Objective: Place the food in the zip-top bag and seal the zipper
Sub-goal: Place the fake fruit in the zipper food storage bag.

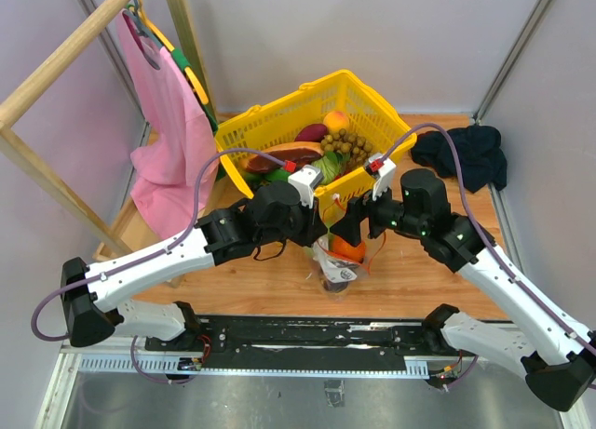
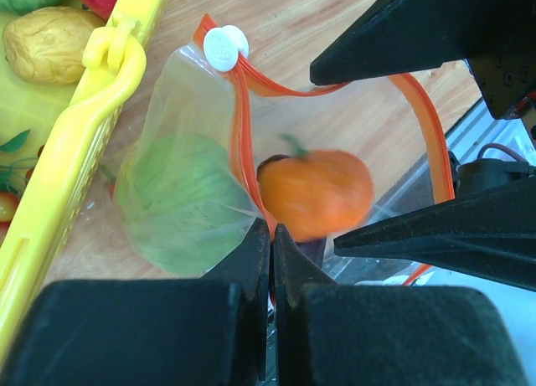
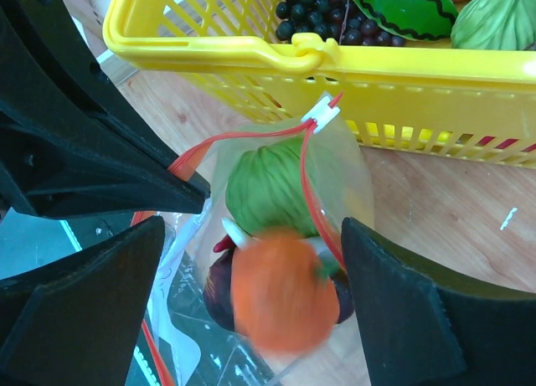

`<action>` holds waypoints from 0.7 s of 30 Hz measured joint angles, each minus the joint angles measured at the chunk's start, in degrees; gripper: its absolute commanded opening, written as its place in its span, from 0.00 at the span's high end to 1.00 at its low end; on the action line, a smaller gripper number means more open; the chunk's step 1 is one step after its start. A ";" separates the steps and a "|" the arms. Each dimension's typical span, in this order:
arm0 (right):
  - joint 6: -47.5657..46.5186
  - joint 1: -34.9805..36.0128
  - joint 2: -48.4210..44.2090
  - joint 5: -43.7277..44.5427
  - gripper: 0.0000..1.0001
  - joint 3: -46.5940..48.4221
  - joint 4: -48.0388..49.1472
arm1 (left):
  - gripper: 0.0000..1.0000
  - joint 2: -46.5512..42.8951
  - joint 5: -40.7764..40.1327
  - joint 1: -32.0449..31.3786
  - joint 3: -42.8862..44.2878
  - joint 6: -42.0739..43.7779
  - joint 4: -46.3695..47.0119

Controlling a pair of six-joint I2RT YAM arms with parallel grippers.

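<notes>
The clear zip-top bag [image 1: 337, 266] hangs upright with its mouth open, just in front of the yellow basket. My left gripper [image 2: 272, 235] is shut on the red-orange zipper [image 2: 243, 110] at the near rim, with the white slider [image 2: 224, 47] at the far end. Inside lie a green cabbage [image 3: 264, 189] and a dark purple piece [image 3: 219, 290]. An orange fruit [image 3: 280, 294], motion-blurred, sits in the bag's mouth between the spread fingers of my right gripper [image 3: 253, 235]. That gripper is open and neither finger touches the fruit.
The yellow basket [image 1: 279, 122] directly behind the bag holds more toy food, including grapes [image 3: 322, 5] and a watermelon slice [image 3: 402, 5]. A pink cloth [image 1: 168, 113] hangs on a wooden rack at the left. A dark cloth [image 1: 466, 154] lies at the back right.
</notes>
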 measured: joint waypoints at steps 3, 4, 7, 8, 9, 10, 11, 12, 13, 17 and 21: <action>-0.02 0.00 -0.07 -0.20 0.09 0.00 0.02 | 1.00 0.00 0.00 0.00 -0.09 0.00 0.26; -0.04 0.00 -0.11 -0.31 0.08 0.00 0.00 | 1.00 -0.04 0.02 0.00 -0.24 -0.02 0.48; -0.11 0.00 -0.50 -0.22 0.08 0.00 -0.11 | 1.00 -0.07 0.00 0.00 -0.33 -0.13 0.46; -0.17 0.02 -0.81 0.00 0.08 0.02 -0.33 | 1.00 -0.11 0.00 0.00 -0.33 -0.15 0.48; -0.31 0.02 -1.16 0.31 0.08 0.09 -0.76 | 1.00 -0.13 0.00 0.00 -0.33 -0.17 0.50; -0.42 0.02 -1.51 0.68 0.08 0.31 -1.42 | 1.00 -0.15 0.00 0.00 -0.33 -0.17 0.50; -0.55 0.02 -1.81 1.40 0.08 0.79 -2.38 | 1.00 -0.17 0.00 0.00 -0.33 -0.20 0.52; -0.70 0.02 -2.10 2.21 0.09 1.46 -3.34 | 1.00 -0.17 0.00 0.00 -0.33 -0.17 0.52; -0.92 0.02 -2.32 3.21 0.09 2.25 -4.48 | 1.00 -0.20 0.00 0.00 -0.35 -0.20 0.55; -1.64 0.09 -2.75 8.20 0.10 5.77 -9.64 | 1.00 -0.20 0.00 0.00 -0.68 -0.22 0.87; -1.86 0.11 -2.71 13.14 0.10 7.48 -15.50 | 1.00 -0.20 0.00 0.02 -1.07 -0.22 1.05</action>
